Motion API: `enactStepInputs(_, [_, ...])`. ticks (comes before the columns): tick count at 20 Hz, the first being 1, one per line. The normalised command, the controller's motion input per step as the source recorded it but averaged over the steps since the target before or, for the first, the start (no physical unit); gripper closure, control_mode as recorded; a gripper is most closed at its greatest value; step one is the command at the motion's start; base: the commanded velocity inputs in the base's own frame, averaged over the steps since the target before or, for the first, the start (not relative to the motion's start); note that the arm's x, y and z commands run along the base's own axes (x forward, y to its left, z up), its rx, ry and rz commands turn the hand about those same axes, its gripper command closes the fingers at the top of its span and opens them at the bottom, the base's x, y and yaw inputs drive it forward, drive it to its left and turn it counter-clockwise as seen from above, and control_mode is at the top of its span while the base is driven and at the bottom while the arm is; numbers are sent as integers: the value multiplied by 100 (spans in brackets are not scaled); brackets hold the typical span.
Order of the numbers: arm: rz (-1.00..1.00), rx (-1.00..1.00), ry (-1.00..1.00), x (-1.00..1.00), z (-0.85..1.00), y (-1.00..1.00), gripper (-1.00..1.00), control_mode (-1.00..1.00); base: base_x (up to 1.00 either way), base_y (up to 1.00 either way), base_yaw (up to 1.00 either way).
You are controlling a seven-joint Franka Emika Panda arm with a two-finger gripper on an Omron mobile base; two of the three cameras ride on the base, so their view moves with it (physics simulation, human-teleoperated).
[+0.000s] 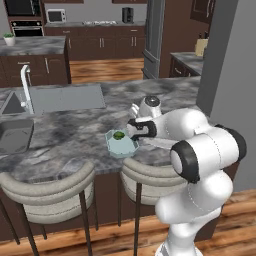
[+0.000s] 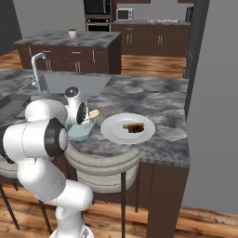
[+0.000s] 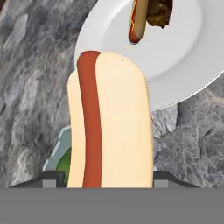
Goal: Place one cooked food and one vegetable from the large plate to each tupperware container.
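Above the rim of the blue-green tub [image 1: 121, 145] we hold the sausage bun [image 3: 109, 127] clamped between our gripper [image 3: 105, 177] fingers, a green vegetable [image 1: 118, 135] below it. Just beside the tub we see the large plate [image 2: 111, 130] on open counter [image 2: 148, 100], carrying the orange-brown piece [image 3: 139, 22] and a dark lump

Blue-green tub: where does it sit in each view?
Left base view: blue-green tub at centre, near the counter edge.
Right base view: left of centre, just left of the white plate.
Hand view: lower left, a sliver behind the hot dog.
Shared landmark: the white plate, in the right base and hand views.
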Motion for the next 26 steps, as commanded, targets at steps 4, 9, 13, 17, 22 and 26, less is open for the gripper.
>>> enactStepInputs(4, [16,0,29,44,-5,53,100,-100,0,0,0])
enactStepInputs(9, [18,0,39,24,-48,12,100,-100,0,0,0])
enactStepInputs(13, [9,0,24,18,-74,10,100,-100,0,0,0])
enactStepInputs(17, [2,0,5,22,-55,52,100,-100,0,0,0])
enactStepInputs(22, [0,0,0,33,-31,26,100,-100,0,0,0])
enactStepInputs(26, [0,0,-1,0,2,-7,-100,-100,0,0,0])
